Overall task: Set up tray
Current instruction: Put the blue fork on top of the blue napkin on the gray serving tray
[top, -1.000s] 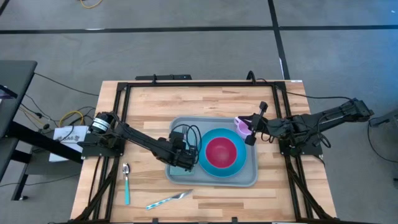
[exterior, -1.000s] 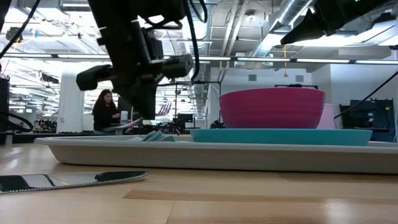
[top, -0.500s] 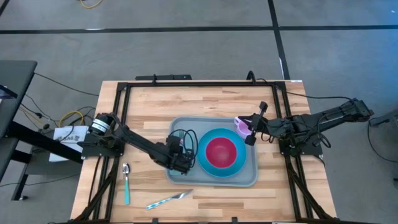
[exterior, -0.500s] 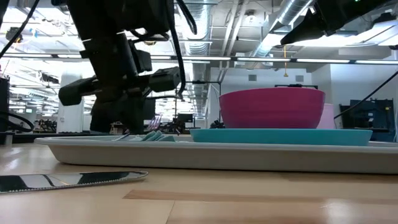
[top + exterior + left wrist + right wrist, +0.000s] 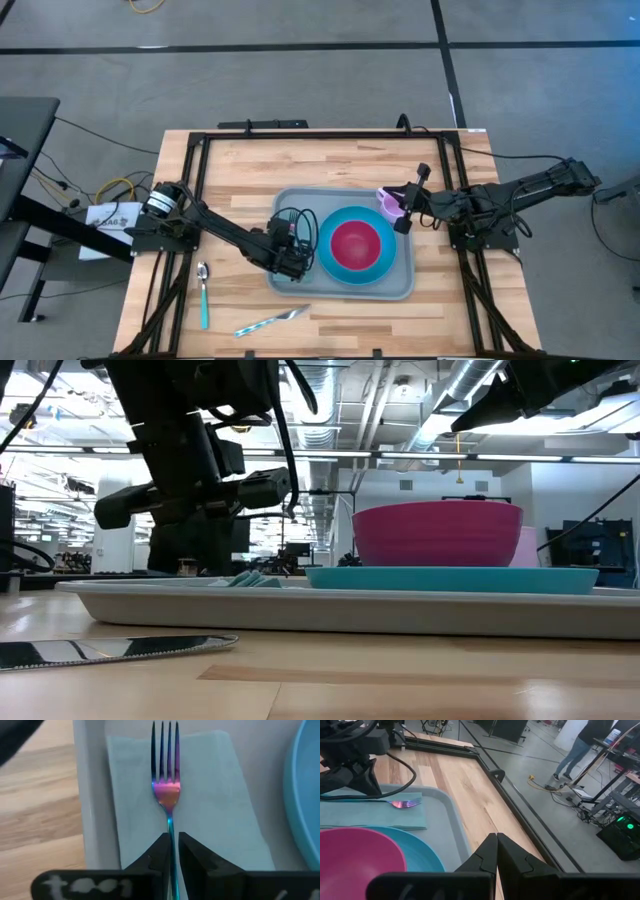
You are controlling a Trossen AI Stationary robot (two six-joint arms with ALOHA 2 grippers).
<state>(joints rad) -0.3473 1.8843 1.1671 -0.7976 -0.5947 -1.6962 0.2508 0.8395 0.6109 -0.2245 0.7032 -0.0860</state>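
Tray [image 5: 400,285], grey-blue with a raised rim, lies at the centre of the wooden table [image 5: 330,160] in the high view, slightly right of the middle. On it sits a round blue plate [image 5: 385,272] with a magenta bowl [image 5: 355,245] on top, filling the tray's right part. Along the tray's left edge a pale teal napkin [image 5: 210,795] lies flat, and an iridescent fork [image 5: 166,780] rests on it, tines pointing to the top of the left wrist frame. Left gripper [image 5: 172,851] is low over the napkin, its fingers a narrow slit apart with the fork's handle running between them; whether they still pinch it cannot be told. Right gripper [image 5: 496,851] hangs with its fingers pressed together, empty, over the tray's upper right corner beside a small pink cup [image 5: 387,203]. Lower left on the table, off the tray, lie a spoon [image 5: 204,295] and a knife [image 5: 272,320]
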